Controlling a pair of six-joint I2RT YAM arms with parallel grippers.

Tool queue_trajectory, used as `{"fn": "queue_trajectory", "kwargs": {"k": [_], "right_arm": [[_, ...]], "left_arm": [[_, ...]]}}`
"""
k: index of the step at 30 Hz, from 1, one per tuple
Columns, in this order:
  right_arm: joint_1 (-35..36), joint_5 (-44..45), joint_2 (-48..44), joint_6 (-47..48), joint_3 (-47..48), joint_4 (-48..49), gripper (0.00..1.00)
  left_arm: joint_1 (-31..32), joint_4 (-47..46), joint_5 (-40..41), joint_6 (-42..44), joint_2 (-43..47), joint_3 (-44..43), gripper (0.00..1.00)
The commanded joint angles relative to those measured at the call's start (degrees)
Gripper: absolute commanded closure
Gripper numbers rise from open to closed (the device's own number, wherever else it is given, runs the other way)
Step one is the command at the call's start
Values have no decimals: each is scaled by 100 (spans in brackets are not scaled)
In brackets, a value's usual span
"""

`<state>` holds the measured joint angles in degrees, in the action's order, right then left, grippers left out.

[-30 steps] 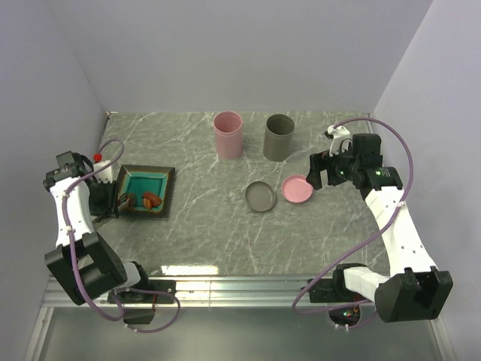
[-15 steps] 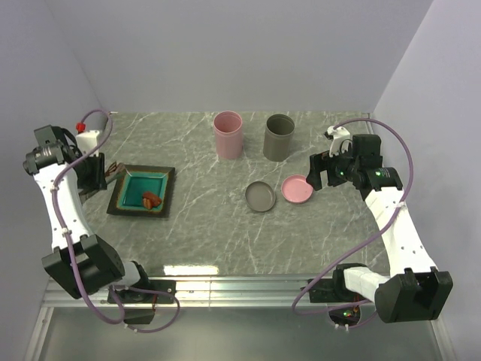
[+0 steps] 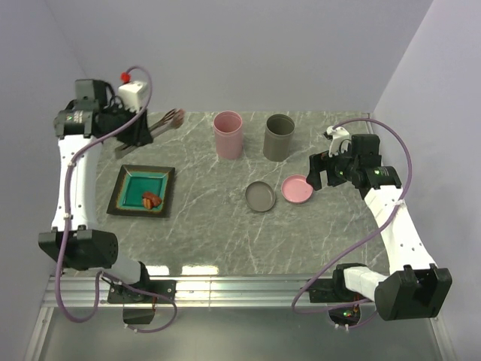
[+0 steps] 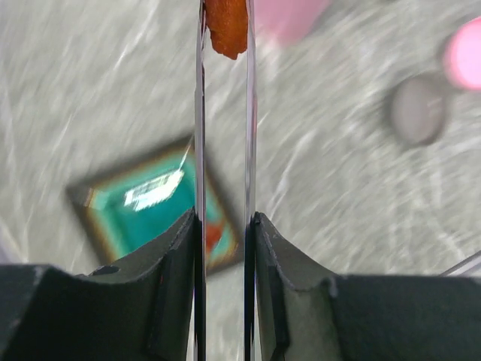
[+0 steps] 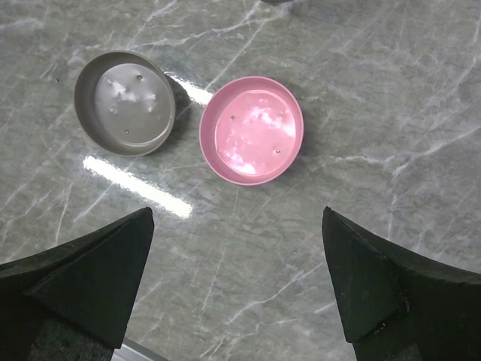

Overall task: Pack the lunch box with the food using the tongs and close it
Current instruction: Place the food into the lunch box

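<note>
My left gripper (image 3: 143, 129) is raised at the back left, shut on the grey tongs (image 3: 161, 122). In the left wrist view the two tong arms (image 4: 199, 135) run up between my fingers (image 4: 180, 256) and pinch an orange piece of food (image 4: 227, 26) at their tips. The teal tray (image 3: 128, 188) below holds red-brown food (image 3: 151, 199). The lunch box stands open as a pink pot (image 3: 228, 134) and a grey pot (image 3: 279, 137). My right gripper (image 5: 237, 214) hangs open above the table near the pink lid (image 5: 252, 129) and grey lid (image 5: 125, 103).
Both lids lie flat on the marble table, grey lid (image 3: 261, 196) left of pink lid (image 3: 297, 189), in front of the pots. Walls close the table at the back and both sides. The tongs' tip (image 3: 178, 115) points toward the pink pot.
My left arm has lifted from the tray and swung up toward the back, carrying the tongs with the orange piece. One piece fewer lies in the tray. The right arm has not moved.
</note>
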<state>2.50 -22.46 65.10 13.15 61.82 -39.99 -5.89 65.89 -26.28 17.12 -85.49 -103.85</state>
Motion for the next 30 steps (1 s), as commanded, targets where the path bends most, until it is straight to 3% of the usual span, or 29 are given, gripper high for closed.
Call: {"fn": "queue_trajectory", "kwargs": {"k": [1,10,14,24,30], "right_arm": [[31,189,55,21,234,0,0],[-214,462,327,-119,453,-70,0],[-619,32,495,-137,673,-237,0],[-830,22,530,-102,638,-229,0],[-839,13,574,-93,673,-229,0]], "left_arm": [[770,-716,-553,-596,-396,-653,78],[2451,-1850,-466,-1203,-1557,-1664,77],[2987,-2378,-439,-1326,-2127,-1848,77],[3401,-2651,-263,-1396,-3394,-2877,76],[3410,-2686,-132,-1326,-3658,-2843,76]]}}
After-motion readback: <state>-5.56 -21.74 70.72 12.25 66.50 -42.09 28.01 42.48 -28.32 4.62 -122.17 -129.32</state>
